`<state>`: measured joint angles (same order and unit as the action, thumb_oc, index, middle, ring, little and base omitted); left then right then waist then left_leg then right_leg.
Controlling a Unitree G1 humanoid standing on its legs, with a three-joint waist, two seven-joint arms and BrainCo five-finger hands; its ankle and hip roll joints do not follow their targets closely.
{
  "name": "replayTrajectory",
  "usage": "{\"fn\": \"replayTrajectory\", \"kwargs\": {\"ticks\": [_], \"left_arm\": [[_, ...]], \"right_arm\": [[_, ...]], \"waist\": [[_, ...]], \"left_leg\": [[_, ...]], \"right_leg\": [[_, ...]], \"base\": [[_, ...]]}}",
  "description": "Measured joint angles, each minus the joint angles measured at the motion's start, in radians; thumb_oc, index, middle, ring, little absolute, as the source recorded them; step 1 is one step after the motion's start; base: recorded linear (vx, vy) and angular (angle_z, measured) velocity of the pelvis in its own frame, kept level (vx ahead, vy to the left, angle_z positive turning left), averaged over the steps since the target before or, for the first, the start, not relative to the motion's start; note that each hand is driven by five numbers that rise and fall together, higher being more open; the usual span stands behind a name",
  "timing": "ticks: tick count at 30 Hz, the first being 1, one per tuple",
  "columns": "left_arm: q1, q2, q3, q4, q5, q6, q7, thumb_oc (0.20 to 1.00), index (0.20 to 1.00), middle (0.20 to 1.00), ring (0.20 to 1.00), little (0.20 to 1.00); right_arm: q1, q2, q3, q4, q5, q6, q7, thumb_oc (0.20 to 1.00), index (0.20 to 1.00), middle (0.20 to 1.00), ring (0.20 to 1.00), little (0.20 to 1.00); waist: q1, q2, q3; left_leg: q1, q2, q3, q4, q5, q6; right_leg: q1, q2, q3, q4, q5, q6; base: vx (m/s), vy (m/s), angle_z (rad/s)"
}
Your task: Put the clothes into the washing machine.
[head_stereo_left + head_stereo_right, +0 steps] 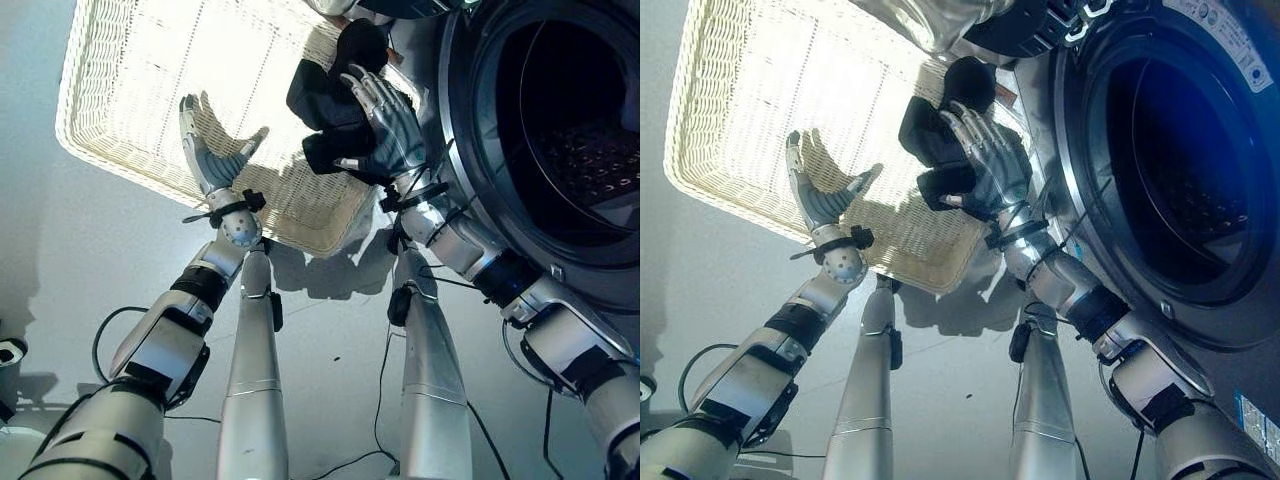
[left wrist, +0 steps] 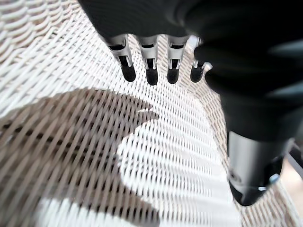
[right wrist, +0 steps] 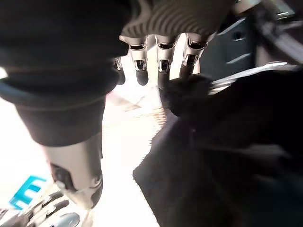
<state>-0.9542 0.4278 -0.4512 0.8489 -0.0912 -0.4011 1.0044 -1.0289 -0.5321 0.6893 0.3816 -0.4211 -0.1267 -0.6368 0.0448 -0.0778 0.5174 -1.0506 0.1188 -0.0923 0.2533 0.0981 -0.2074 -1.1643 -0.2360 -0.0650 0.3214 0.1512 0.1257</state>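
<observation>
Left hand (image 1: 210, 160): fingers straight, empty, over white wicker basket (image 1: 120, 130).
Right hand (image 1: 385, 125): fingers spread against black garment (image 1: 325, 100), beside washing machine (image 1: 560, 130).

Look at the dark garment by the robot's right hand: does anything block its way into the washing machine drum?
Nothing visible does. The dark garment lies at the wicker basket's edge under the right hand, and the drum opening beside it stands open.
</observation>
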Motion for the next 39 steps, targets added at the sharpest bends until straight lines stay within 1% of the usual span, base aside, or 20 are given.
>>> {"fn": "replayTrajectory", "kwargs": {"ticks": [1, 2, 4, 5, 6, 7, 8, 9, 10, 12, 14, 18, 19, 22, 24, 25, 26, 29, 39], "left_arm": [[-0.004, 0.002, -0.002, 0.001, 0.0, 0.002, -0.001, 1.0, 1.0, 1.0, 1.0, 1.0], [-0.004, 0.002, -0.002, 0.001, 0.0, 0.002, -0.001, 1.0, 1.0, 1.0, 1.0, 1.0], [-0.013, 0.002, -0.003, 0.01, 0.0, 0.003, -0.005, 1.0, 1.0, 1.0, 1.0, 1.0], [-0.013, 0.002, -0.003, 0.01, 0.0, 0.003, -0.005, 1.0, 1.0, 1.0, 1.0, 1.0], [-0.025, 0.001, -0.01, 0.022, 0.0, 0.003, -0.011, 1.0, 1.0, 1.0, 1.0, 1.0], [-0.032, 0.0, -0.015, 0.029, -0.001, 0.003, -0.013, 1.0, 1.0, 1.0, 1.0, 1.0], [-0.048, 0.0, -0.03, 0.043, -0.001, 0.003, -0.017, 1.0, 1.0, 1.0, 1.0, 1.0], [-0.051, -0.001, -0.033, 0.043, -0.001, 0.003, -0.018, 1.0, 1.0, 1.0, 1.0, 1.0], [-0.055, -0.002, -0.04, 0.043, -0.001, 0.003, -0.02, 1.0, 1.0, 1.0, 1.0, 1.0], [-0.056, -0.002, -0.046, 0.043, -0.002, 0.003, -0.022, 1.0, 1.0, 1.0, 1.0, 1.0], [-0.056, -0.005, -0.048, 0.044, -0.002, 0.003, -0.022, 1.0, 1.0, 1.0, 1.0, 1.0], [-0.056, -0.018, -0.059, 0.044, -0.003, 0.003, -0.022, 1.0, 1.0, 1.0, 1.0, 1.0], [-0.056, -0.018, -0.069, 0.043, -0.005, 0.003, -0.021, 1.0, 1.0, 1.0, 1.0, 1.0], [-0.057, -0.026, -0.078, 0.043, -0.009, 0.003, -0.021, 1.0, 1.0, 1.0, 1.0, 1.0], [-0.057, -0.027, -0.078, 0.043, -0.009, 0.002, -0.021, 1.0, 1.0, 1.0, 1.0, 1.0], [-0.057, -0.026, -0.079, 0.044, -0.01, 0.002, -0.021, 1.0, 1.0, 1.0, 1.0, 1.0], [-0.057, -0.026, -0.079, 0.044, -0.01, 0.002, -0.021, 1.0, 1.0, 1.0, 1.0, 1.0], [-0.057, -0.027, -0.081, 0.043, -0.01, 0.002, -0.02, 1.0, 1.0, 1.0, 1.0, 1.0], [-0.055, -0.027, -0.088, 0.043, -0.009, 0.002, -0.014, 1.0, 1.0, 1.0, 1.0, 1.0]], "right_arm": [[-0.03, 0.003, 0.041, 0.029, 0.0, 0.019, 0.003, 1.0, 1.0, 1.0, 1.0, 1.0], [-0.03, 0.003, 0.041, 0.029, 0.0, 0.019, 0.003, 1.0, 1.0, 1.0, 1.0, 1.0], [-0.058, 0.015, 0.069, 0.085, 0.001, 0.058, 0.003, 1.0, 1.0, 1.0, 1.0, 1.0], [-0.058, 0.015, 0.069, 0.085, 0.001, 0.058, 0.003, 1.0, 1.0, 1.0, 1.0, 1.0], [-0.08, 0.017, 0.075, 0.145, 0.002, 0.097, 0.006, 1.0, 1.0, 1.0, 1.0, 1.0], [-0.087, 0.017, 0.077, 0.165, 0.003, 0.114, 0.009, 1.0, 1.0, 1.0, 1.0, 1.0], [-0.128, 0.024, 0.111, 0.237, 0.011, 0.17, 0.03, 1.0, 1.0, 1.0, 1.0, 1.0], [-0.142, 0.026, 0.126, 0.259, 0.013, 0.191, 0.04, 1.0, 1.0, 1.0, 1.0, 1.0], [-0.153, 0.029, 0.143, 0.271, 0.022, 0.236, 0.063, 1.0, 1.0, 1.0, 1.0, 1.0], [-0.16, 0.034, 0.146, 0.285, 0.022, 0.277, 0.09, 1.0, 1.0, 1.0, 1.0, 1.0], [-0.17, 0.052, 0.148, 0.312, 0.022, 0.307, 0.114, 1.0, 1.0, 1.0, 1.0, 1.0], [-0.187, 0.053, 0.152, 0.329, 0.02, 0.339, 0.162, 1.0, 1.0, 1.0, 1.0, 1.0], [-0.189, 0.055, 0.155, 0.339, 0.018, 0.358, 0.176, 1.0, 1.0, 1.0, 1.0, 1.0], [-0.195, 0.056, 0.169, 0.353, -0.003, 0.391, 0.188, 1.0, 1.0, 1.0, 1.0, 1.0], [-0.202, 0.057, 0.178, 0.372, -0.025, 0.397, 0.197, 1.0, 1.0, 1.0, 1.0, 1.0], [-0.206, 0.057, 0.185, 0.377, -0.043, 0.399, 0.207, 0.238, 0.238, 0.238, 0.238, 0.238], [-0.206, 0.057, 0.186, 0.379, -0.049, 0.4, 0.211, 0.2, 0.2, 0.2, 0.2, 0.2], [-0.207, 0.056, 0.186, 0.383, -0.083, 0.399, 0.22, 0.2, 0.2, 0.2, 0.2, 0.2], [-0.209, 0.054, 0.183, 0.388, -0.087, 0.375, 0.201, 0.2, 0.2, 0.2, 0.2, 0.2]], "waist": [[0.002, 0.001, 0.0], [0.002, 0.001, 0.0], [0.005, 0.001, 0.0], [0.005, 0.001, 0.0], [0.014, 0.001, 0.0], [0.019, 0.001, 0.0], [0.026, 0.001, 0.0], [0.027, 0.001, -0.001], [0.027, 0.001, -0.001], [0.028, 0.002, -0.001], [0.029, 0.003, -0.001], [0.039, 0.012, -0.006], [0.042, 0.013, -0.007], [0.051, 0.014, -0.007], [0.053, 0.014, -0.007], [0.052, 0.014, -0.007], [0.052, 0.014, -0.007], [0.051, 0.014, -0.007], [0.049, 0.014, -0.007]], "left_leg": [[0.002, -0.002, -0.005, 0.0, 0.001, -0.001], [0.002, -0.002, -0.005, 0.0, 0.001, -0.001], [0.003, -0.004, -0.011, 0.002, 0.002, -0.002], [0.003, -0.004, -0.011, 0.002, 0.002, -0.002], [0.003, -0.004, -0.013, 0.002, 0.003, -0.004], [0.003, -0.004, -0.013, 0.002, 0.003, -0.003], [0.003, -0.005, -0.014, 0.002, 0.004, -0.003], [0.002, -0.006, -0.015, 0.001, 0.005, -0.003], [0.002, -0.009, -0.016, 0.001, 0.005, -0.002], [0.002, -0.013, -0.018, 0.001, 0.006, -0.002], [0.002, -0.013, -0.018, 0.001, 0.006, -0.001], [0.002, -0.014, -0.021, 0.002, 0.007, -0.001], [0.002, -0.014, -0.021, 0.002, 0.007, -0.001], [0.002, -0.014, -0.022, 0.003, 0.008, -0.001], [0.002, -0.014, -0.022, 0.003, 0.009, -0.001], [0.002, -0.015, -0.023, 0.003, 0.009, -0.001], [0.002, -0.015, -0.023, 0.003, 0.009, -0.001], [0.002, -0.015, -0.024, 0.004, 0.01, -0.001], [0.002, -0.015, -0.027, 0.003, 0.01, -0.002]], "right_leg": [[0.0, -0.003, -0.002, 0.012, -0.007, 0.0], [0.0, -0.003, -0.002, 0.012, -0.007, 0.0], [-0.001, -0.006, -0.006, 0.025, -0.015, -0.001], [-0.001, -0.006, -0.006, 0.025, -0.015, -0.001], [-0.001, -0.007, -0.009, 0.026, -0.015, -0.001], [-0.001, -0.007, -0.009, 0.026, -0.015, -0.001], [-0.001, -0.008, -0.009, 0.027, -0.015, -0.001], [-0.001, -0.009, -0.009, 0.028, -0.016, -0.001], [-0.001, -0.012, -0.01, 0.031, -0.017, -0.001], [-0.001, -0.015, -0.01, 0.033, -0.019, 0.001], [-0.001, -0.016, -0.011, 0.035, -0.019, 0.001], [-0.001, -0.017, -0.012, 0.038, -0.021, 0.001], [-0.001, -0.017, -0.012, 0.04, -0.022, 0.0], [-0.001, -0.017, -0.013, 0.042, -0.022, 0.0], [-0.001, -0.018, -0.014, 0.043, -0.022, 0.0], [-0.001, -0.018, -0.014, 0.043, -0.022, 0.0], [-0.001, -0.018, -0.014, 0.044, -0.022, 0.0], [-0.001, -0.018, -0.014, 0.048, -0.024, -0.001], [-0.001, -0.02, -0.017, 0.052, -0.027, -0.001]], "base": [[0.02, -0.031, 0.06], [0.03, -0.028, 0.06], [0.02, -0.012, 0.04], [0.02, -0.006, 0.03], [0.0, 0.0, 0.0], [0.03, -0.001, 0.02], [0.03, 0.0, 0.02], [0.03, 0.001, 0.05], [0.03, -0.003, 0.06], [0.02, -0.007, 0.05], [0.0, 0.0, 0.0], [0.0, 0.0, 0.0], [0.0, 0.0, 0.0], [0.0, 0.0, 0.0], [0.0, 0.0, 0.0], [0.0, 0.0, 0.0], [0.0, 0.0, 0.0], [0.0, 0.0, 0.0], [0.0, 0.0, 0.0]]}}
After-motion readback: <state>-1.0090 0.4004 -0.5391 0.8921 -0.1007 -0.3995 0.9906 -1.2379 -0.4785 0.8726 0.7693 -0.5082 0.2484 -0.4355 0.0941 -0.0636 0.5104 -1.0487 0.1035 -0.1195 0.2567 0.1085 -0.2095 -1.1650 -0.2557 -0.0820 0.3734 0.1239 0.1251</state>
